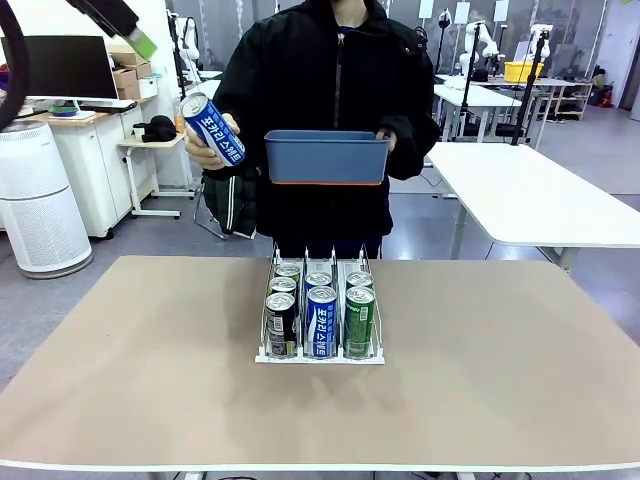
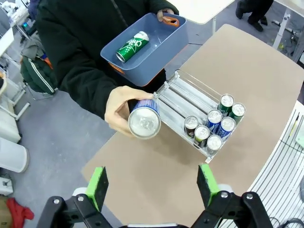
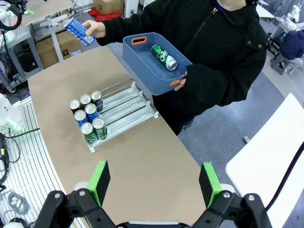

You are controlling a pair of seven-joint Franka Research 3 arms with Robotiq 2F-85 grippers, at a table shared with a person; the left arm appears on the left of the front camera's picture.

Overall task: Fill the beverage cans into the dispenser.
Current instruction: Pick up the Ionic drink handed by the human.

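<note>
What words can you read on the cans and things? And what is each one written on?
"포카리스웨트": white letters on the blue can in the person's hand.
On the front blue can in the dispenser: similar white letters, too small to read surely.
On the green can in the blue tub: white script, too blurred.
On the black can and front green can: lettering too small.

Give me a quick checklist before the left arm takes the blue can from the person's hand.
1. Left gripper open: ok.
2. Blue can held out by the hand, top toward that gripper: ok.
3. Dispenser lanes have free room behind the cans: ok.
4. Right gripper open, away from the dispenser: ok.
5. Tub holds one more green can: ok.
</note>
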